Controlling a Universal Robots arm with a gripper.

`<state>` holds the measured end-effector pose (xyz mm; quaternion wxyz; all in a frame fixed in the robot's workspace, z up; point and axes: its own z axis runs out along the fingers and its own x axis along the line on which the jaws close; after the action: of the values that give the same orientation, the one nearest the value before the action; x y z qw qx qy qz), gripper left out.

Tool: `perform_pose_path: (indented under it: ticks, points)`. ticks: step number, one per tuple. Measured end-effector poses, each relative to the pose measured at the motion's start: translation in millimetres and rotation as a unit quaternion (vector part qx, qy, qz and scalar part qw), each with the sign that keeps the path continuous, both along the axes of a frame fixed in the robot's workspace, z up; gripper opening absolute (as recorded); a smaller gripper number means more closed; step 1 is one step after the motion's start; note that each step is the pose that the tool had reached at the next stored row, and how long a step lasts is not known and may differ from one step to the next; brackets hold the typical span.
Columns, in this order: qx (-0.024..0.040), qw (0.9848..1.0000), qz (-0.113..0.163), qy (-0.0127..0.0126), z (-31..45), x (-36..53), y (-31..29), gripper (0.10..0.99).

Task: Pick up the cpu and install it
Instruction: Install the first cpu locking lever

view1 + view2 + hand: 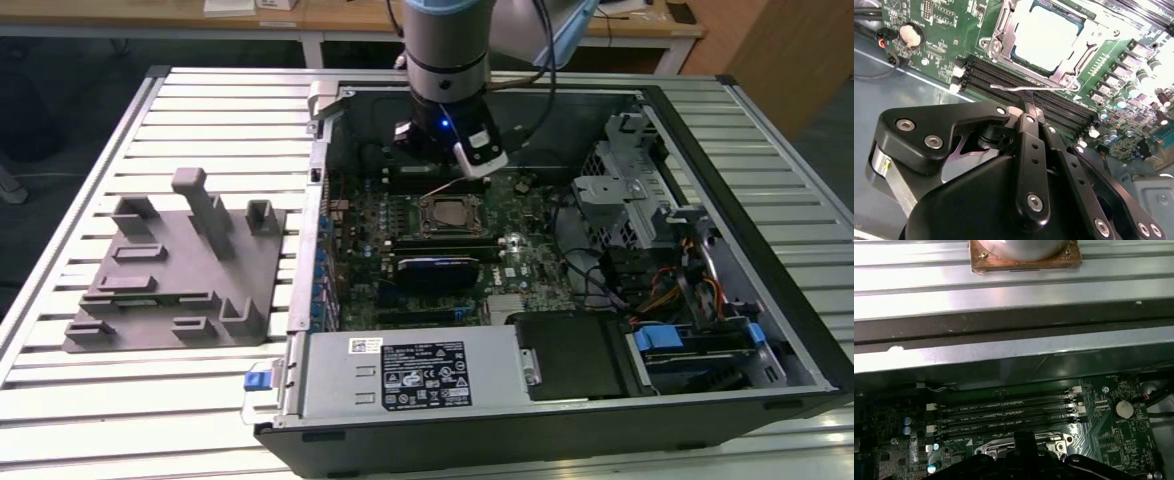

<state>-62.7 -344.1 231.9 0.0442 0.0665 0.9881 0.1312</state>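
The cpu (1046, 32) lies flat in the motherboard socket (450, 213), its pale silver top showing inside the socket's metal frame (1074, 62). In the second wrist view my gripper (1029, 106) is shut, its two black fingers pressed together. The tips sit just beside the socket, at the thin silver socket lever (1014, 89) that runs along the memory slots (1004, 77). In the exterior view the gripper (450, 183) hangs inside the open computer case just behind the socket. I cannot tell whether the tips touch the lever.
A grey fixture (174, 270) stands on the slatted table at the exterior view's left. Inside the case are a black heatsink block (434, 272), the power supply (414, 372), and a drive cage with cables (641, 210). The case wall (1014, 347) is close by.
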Motion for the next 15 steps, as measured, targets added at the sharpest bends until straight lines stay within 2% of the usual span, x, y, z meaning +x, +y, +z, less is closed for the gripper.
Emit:
perform_pose_path:
  ticks: [8,15]
  points:
    - [-0.0106,0.9999,-0.013,0.0,-8.1,0.8,0.0,0.106]
    - [-0.0142,0.9995,-0.027,0.0001,-12.1,3.9,1.0,0.106]
